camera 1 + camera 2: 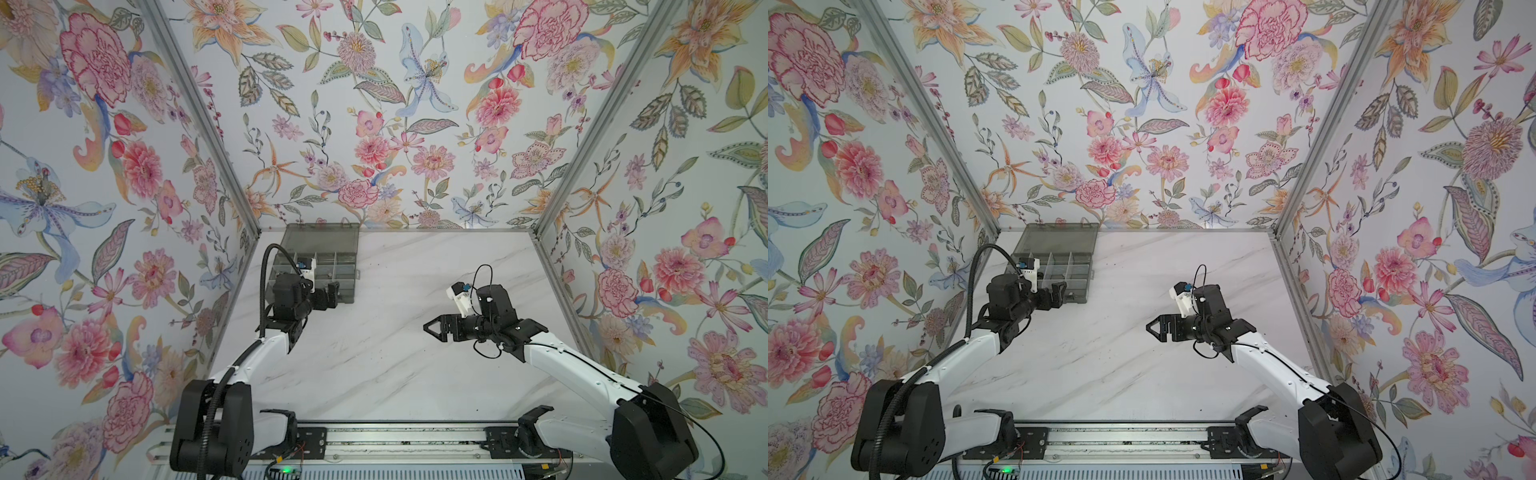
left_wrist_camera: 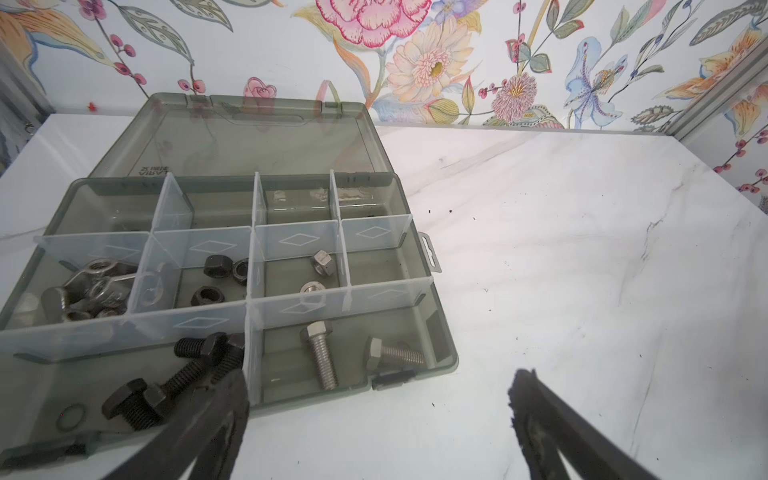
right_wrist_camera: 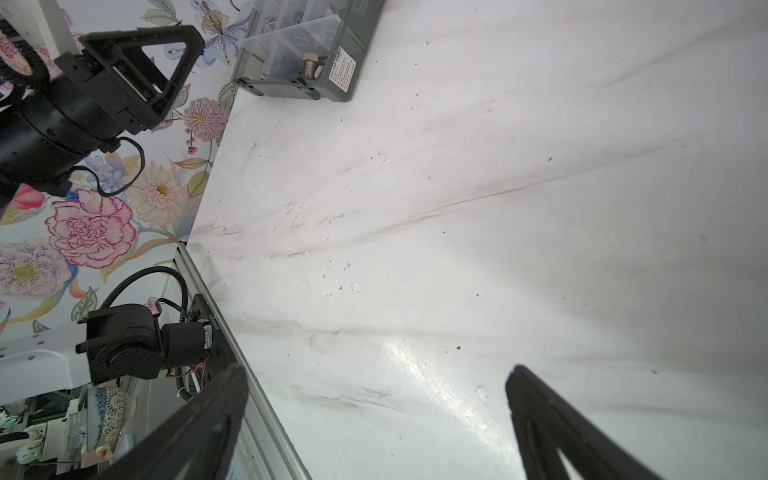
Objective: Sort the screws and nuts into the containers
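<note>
While the left hand [image 2: 376, 376] is hanging over the near edge of the organiser box [image 2: 316, 397], its 2 fingers [image 2: 208, 424] are standing wide apart with nothing between them. 1 finger is overlapping the near-left cell. The other is showing over bare tabletop [image 1: 395, 374] just right of the box.

In both top views the box is sitting at the far left of the tabletop. Its lid [image 2: 249, 141] is lying open and flat on the far side.

Contents, as the left wrist view is showing them:
- Near row, left cell: black screws [image 2: 137, 401] are lying in a loose heap, at least 3, partly hidden by the finger.
- Near row, right cell: 2 silver hex-head screws [image 2: 322, 359] are lying on their sides, just apart.
- Middle row, leftmost cell: silver wing nuts [image 2: 93, 291] are lying piled together; I cannot tell the count.
- Middle row, 2nd cell from the left: 3 black hex nuts [image 2: 216, 266] are lying near each other.
- Middle row, 3rd cell: 2 silver hex nuts [image 2: 322, 262] are lying apart, the nearer 1 partly behind a divider.
- Far row: the dividers are hiding the floor, so I cannot tell the contents.

The right hand [image 3: 376, 370] is hovering above bare tabletop right of centre, well apart from the box, pointing left. Its fingers are standing apart, gripping nothing.
</note>
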Robot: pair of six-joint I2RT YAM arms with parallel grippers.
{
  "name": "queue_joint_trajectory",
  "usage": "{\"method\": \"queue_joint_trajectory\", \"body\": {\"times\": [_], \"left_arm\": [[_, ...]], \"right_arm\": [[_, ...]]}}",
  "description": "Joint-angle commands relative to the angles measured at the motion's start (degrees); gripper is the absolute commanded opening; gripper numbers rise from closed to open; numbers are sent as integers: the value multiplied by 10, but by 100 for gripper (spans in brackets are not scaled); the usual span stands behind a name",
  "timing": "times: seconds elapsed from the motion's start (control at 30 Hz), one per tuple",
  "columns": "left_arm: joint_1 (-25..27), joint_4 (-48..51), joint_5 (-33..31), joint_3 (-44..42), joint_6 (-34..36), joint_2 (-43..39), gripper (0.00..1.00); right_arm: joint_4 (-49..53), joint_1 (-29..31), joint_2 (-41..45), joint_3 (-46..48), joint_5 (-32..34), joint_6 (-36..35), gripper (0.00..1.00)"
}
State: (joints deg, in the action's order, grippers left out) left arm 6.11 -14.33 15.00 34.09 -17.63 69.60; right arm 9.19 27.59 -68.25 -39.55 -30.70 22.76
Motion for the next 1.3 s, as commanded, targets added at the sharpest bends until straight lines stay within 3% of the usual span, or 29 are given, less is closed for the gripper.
{"method": "queue_joint_trajectory", "body": {"times": [0.0, 0.33, 0.67, 0.93, 1.07, 1.27], "left_arm": [[-4, -29, -32, -45, -28, -59, 99], [-4, -68, -171, -144, -21, -181, 99], [-6, -209, -284, -197, 101, -150, 99], [-32, -338, -278, -228, 149, -77, 99], [-44, -429, -265, -233, 141, -17, 99], [-47, -527, -242, -233, 145, 60, 100]], "right_arm": [[5, -5, 20, 2, 18, -48, 99], [8, -37, 63, 9, 57, -142, 99], [6, -107, 43, 3, 61, -191, 99], [-29, -141, 15, 4, 104, -201, 99], [-94, -146, 4, 28, 155, -215, 99], [-227, -168, -11, 71, 178, -264, 99]]}}
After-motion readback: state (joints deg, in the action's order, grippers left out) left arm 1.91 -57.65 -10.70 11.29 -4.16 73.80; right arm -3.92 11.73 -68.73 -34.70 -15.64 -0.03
